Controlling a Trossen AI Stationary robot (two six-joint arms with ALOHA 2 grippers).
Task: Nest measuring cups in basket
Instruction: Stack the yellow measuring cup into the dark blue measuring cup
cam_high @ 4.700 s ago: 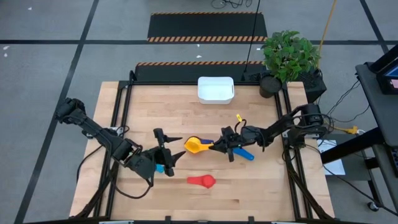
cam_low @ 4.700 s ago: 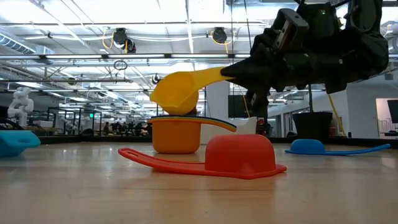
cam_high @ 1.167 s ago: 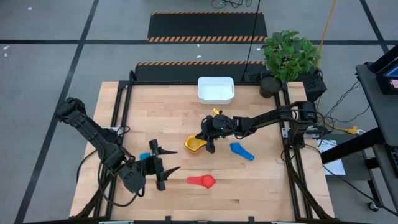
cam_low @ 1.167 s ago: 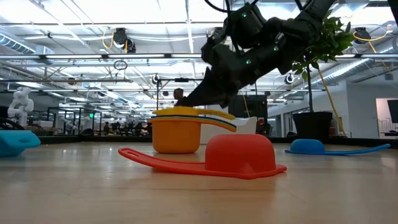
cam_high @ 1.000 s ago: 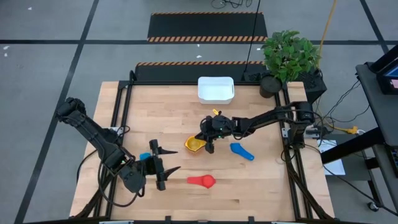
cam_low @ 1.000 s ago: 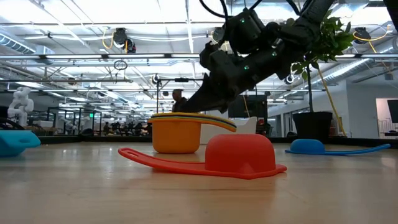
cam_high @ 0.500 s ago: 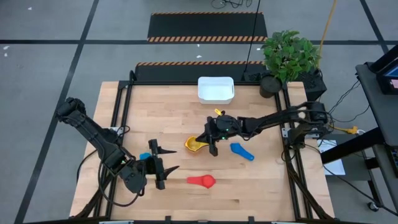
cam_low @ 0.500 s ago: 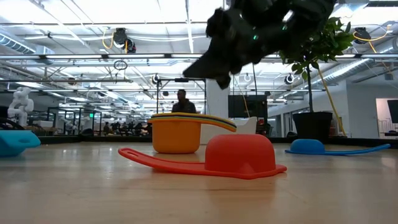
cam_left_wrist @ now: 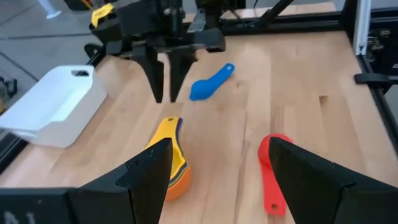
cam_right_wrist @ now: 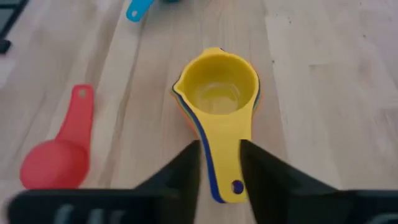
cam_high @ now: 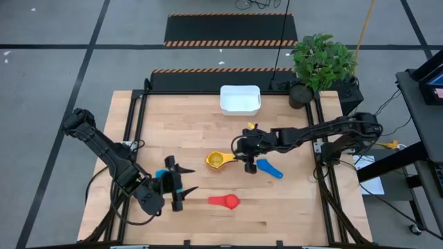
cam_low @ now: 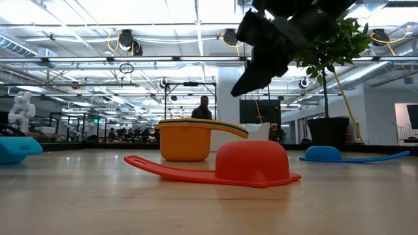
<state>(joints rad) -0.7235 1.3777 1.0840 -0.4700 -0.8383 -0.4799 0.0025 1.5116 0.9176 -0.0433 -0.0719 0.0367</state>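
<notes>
High view: red cup [cam_high: 225, 200] lies near nested stack [cam_high: 217, 160].

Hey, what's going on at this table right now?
The right gripper hangs open and empty just above the handle of the nested stack, yellow cup on top. The red cup lies upside down and the blue cup sits loose on the table. The white basket holds no cups. The left gripper waits open beside a light blue cup.

No readable text, labels, brands or nos. in any view; none on cups or basket.
</notes>
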